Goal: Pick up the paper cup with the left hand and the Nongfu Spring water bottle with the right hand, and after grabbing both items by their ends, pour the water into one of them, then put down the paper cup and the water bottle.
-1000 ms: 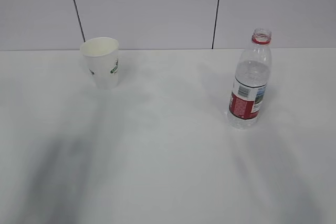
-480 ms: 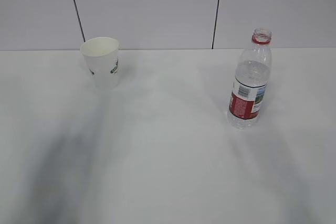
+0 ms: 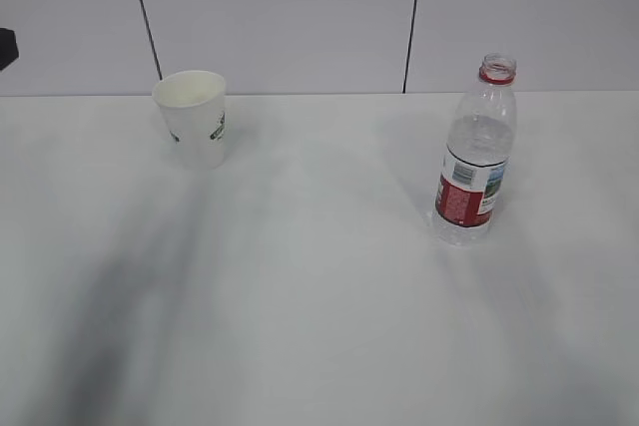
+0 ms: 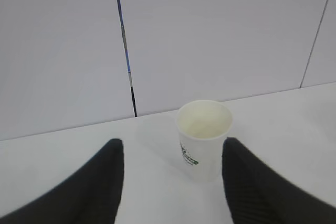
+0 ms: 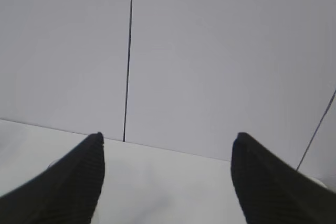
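The white paper cup (image 3: pixel 192 117) with a green logo stands upright at the back left of the table. The Nongfu Spring water bottle (image 3: pixel 477 152) stands upright on the right, uncapped and partly filled. In the left wrist view my left gripper (image 4: pixel 172 153) is open. The cup (image 4: pixel 205 140) stands ahead of its gap, nearer the right-hand finger (image 4: pixel 247 182), and nothing touches it. My right gripper (image 5: pixel 168 142) is open and empty over bare table; the bottle barely shows in that view, mostly hidden behind the left-hand finger. Neither gripper's fingers show in the exterior view.
The white table (image 3: pixel 319 296) meets a pale panelled wall (image 3: pixel 300 17) with dark vertical seams right behind the cup. A small dark piece (image 3: pixel 6 47) juts in at the exterior view's left edge. Soft arm shadows lie across the table's front.
A dark piece has come into the exterior view at its left edge, and the shadows on the table have shifted. Cup and bottle stand where they were.
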`<state>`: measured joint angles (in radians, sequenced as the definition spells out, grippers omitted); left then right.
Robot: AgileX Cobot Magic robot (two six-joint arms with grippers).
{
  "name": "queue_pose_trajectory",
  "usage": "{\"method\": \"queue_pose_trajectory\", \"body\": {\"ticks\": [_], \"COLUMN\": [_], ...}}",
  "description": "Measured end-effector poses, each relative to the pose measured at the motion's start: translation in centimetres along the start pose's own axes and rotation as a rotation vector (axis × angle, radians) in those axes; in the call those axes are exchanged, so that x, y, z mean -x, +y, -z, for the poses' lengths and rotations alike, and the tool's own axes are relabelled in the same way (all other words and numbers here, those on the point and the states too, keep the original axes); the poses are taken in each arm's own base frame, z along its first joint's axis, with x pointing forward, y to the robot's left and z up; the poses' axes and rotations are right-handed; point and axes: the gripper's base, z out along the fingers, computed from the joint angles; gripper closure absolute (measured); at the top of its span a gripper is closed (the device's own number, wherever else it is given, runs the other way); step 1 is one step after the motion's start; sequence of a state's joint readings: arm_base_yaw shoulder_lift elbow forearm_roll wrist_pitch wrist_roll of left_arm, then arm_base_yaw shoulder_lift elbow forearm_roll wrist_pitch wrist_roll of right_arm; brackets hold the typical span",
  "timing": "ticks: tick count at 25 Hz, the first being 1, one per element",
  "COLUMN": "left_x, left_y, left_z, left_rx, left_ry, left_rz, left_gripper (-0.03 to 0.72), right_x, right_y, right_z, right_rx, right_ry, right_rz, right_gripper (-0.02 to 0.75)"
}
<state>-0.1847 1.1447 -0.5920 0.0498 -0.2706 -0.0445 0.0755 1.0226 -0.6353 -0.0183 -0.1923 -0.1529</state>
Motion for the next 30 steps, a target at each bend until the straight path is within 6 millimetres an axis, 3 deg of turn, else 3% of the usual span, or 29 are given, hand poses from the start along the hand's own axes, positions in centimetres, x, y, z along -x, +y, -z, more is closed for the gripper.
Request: {"method": "queue_pose_trajectory", "body": {"ticks": [8,14,20,30], "left_x": [-1.4,-2.3,-3.1,-4.9], "left_y": [0.0,0.0,0.0,-0.4], "left_z": [-2.1,-3.0,-4.2,-6.0], "left_rx": [-0.005,-0.006,-0.010,-0.052], "left_ry": [0.011,0.034,0.015,0.008], "left_rz": [0.000,0.001,0.035,-0.005], "left_gripper": [0.244,0.244,0.244,0.244], "right_x": [-1.1,-3.1,-6.5,-8.9], "right_y": [0.6,1.2,2.1,2.7], "right_z": [-2.2,-3.2,-2.8,-2.4], "right_rx": [0.039,0.080,0.115,0.133], "right_ry": [-0.008,0.029,0.040,0.080], "right_rz": [-0.029,-0.044,-0.099,-0.118], "right_gripper": [0.172,0.172,0.172,0.172]}}
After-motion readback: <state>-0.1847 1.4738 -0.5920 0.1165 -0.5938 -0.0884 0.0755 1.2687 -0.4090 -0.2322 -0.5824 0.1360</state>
